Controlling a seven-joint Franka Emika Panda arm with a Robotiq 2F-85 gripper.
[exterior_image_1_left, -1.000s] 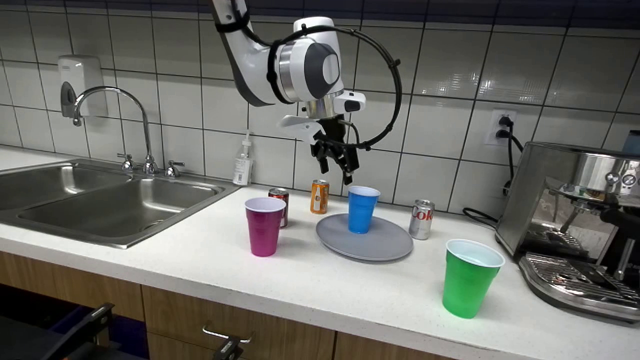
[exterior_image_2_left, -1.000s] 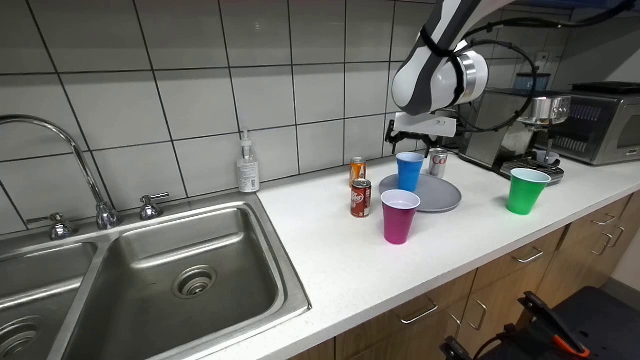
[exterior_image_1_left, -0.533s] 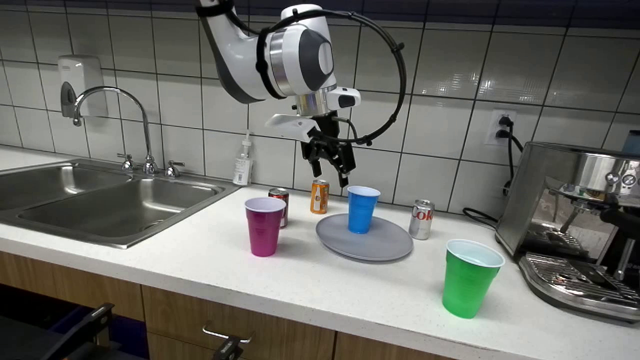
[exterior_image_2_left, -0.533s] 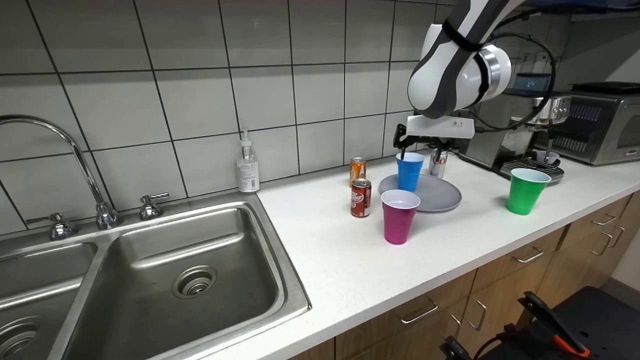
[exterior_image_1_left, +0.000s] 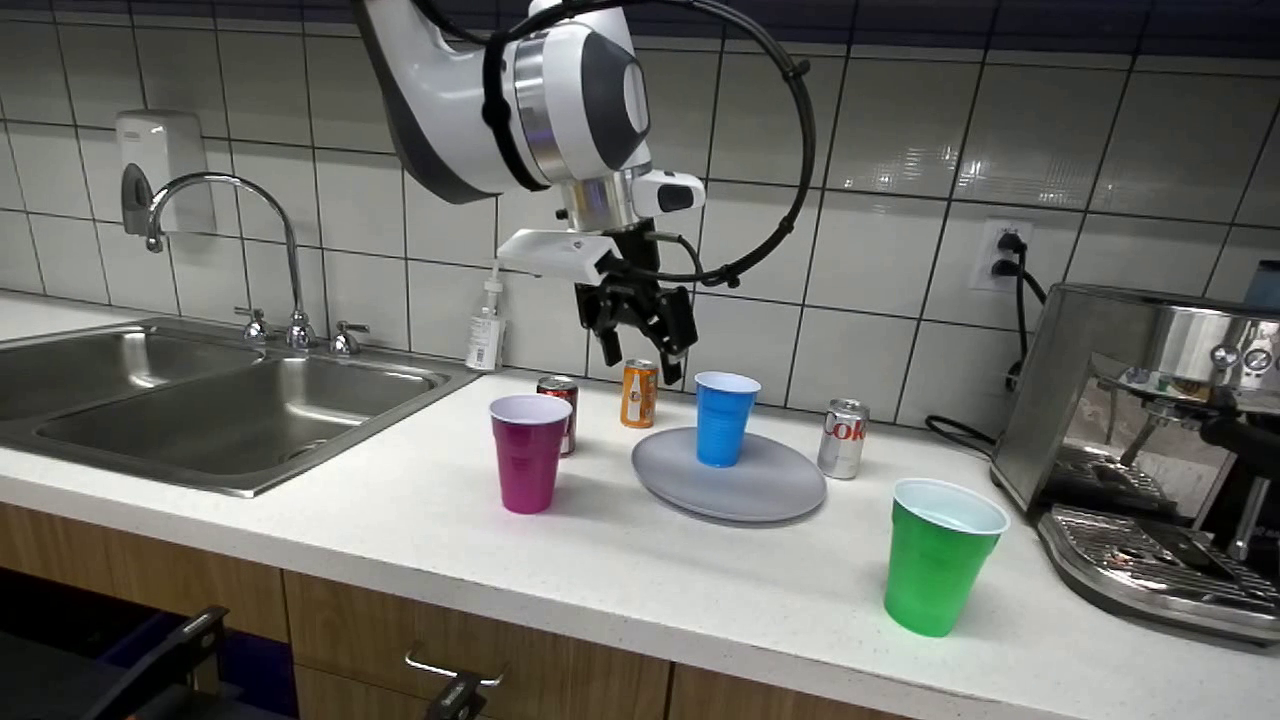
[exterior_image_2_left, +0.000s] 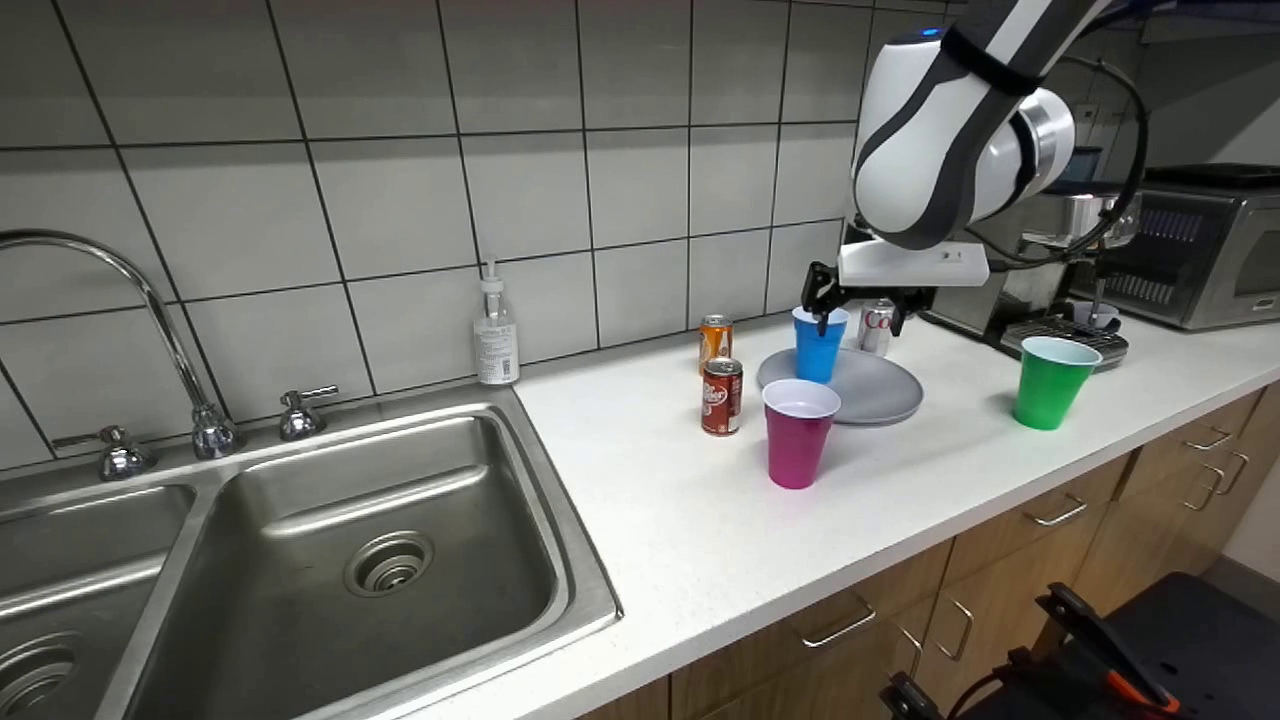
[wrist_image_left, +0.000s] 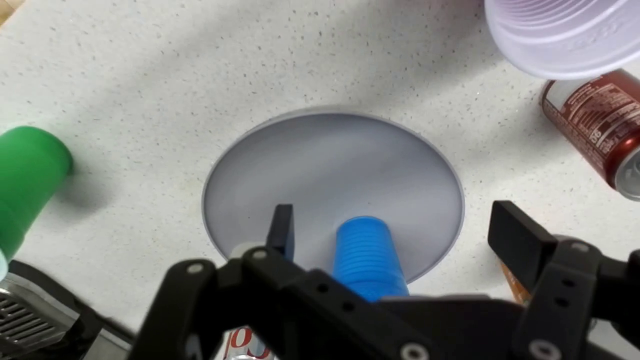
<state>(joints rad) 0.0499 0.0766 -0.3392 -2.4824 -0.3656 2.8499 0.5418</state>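
We see the empty gripper (wrist_image_left: 395, 220) spread wide near the blue plastic cup (exterior_image_1_left: 724, 425), presumably steady because the gray plate (exterior_image_1_left: 700, 490) lies flat beneath it, toward the back edge of the worktop (exterior_image_1_left: 700, 570).

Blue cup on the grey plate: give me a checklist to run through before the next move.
1. End effector open and unloaded: ok.
2. Blue cup upright on the grey plate: ok, in both exterior views.
3. Blue cup midway between the fingertips: not ok; in the wrist view it shows nearer one.
4. Blue cup empty: cannot tell; no view shows its inside fully.
5. Orange can clear of the end effector: ok, a gap shows in an exterior view.
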